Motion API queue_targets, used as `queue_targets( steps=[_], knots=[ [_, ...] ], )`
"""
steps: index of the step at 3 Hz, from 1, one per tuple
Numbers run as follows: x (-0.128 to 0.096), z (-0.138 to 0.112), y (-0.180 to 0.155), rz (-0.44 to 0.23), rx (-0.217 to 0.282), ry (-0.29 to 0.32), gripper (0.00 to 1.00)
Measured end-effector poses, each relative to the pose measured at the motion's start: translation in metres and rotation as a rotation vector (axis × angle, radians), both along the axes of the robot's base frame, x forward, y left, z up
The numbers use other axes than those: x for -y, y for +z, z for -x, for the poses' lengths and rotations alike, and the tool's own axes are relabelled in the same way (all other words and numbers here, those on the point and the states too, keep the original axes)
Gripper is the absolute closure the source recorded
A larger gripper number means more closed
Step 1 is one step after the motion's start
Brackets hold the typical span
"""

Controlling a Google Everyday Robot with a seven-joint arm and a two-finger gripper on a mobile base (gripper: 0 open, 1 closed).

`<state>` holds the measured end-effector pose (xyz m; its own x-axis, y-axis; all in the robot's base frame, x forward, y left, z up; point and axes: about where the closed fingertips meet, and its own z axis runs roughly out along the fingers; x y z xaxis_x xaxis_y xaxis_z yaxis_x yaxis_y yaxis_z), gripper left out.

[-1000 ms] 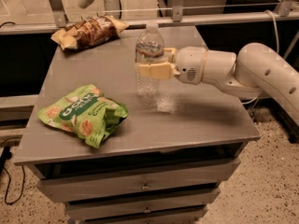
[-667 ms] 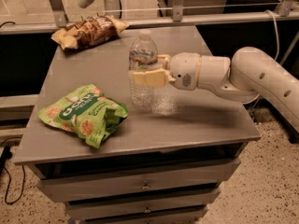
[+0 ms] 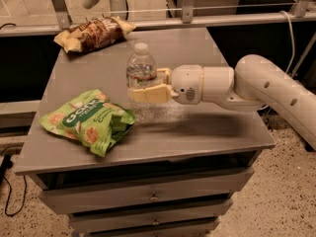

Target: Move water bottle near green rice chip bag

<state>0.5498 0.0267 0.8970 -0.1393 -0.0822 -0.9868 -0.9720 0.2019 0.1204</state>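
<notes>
- We count one water bottle.
- One green rice chip bag, left of it.
- One brown snack bag, behind it.
- One hand, releasing it.

Releasing the water bottle with the gripper at frame centre, just right of the green rice chip bag, well below the upper-left snack bag
</notes>
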Motion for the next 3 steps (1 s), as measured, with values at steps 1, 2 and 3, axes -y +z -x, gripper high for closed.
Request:
queue_targets(
  steps=[1,2,3],
  knots=[
    [-0.003,0.004,-0.001,-0.001,-0.002,0.013,0.28],
    [-0.003,0.004,-0.001,-0.001,-0.002,0.013,0.05],
    [-0.004,0.019,-0.007,-0.016,0.014,0.053,0.0]
  ],
)
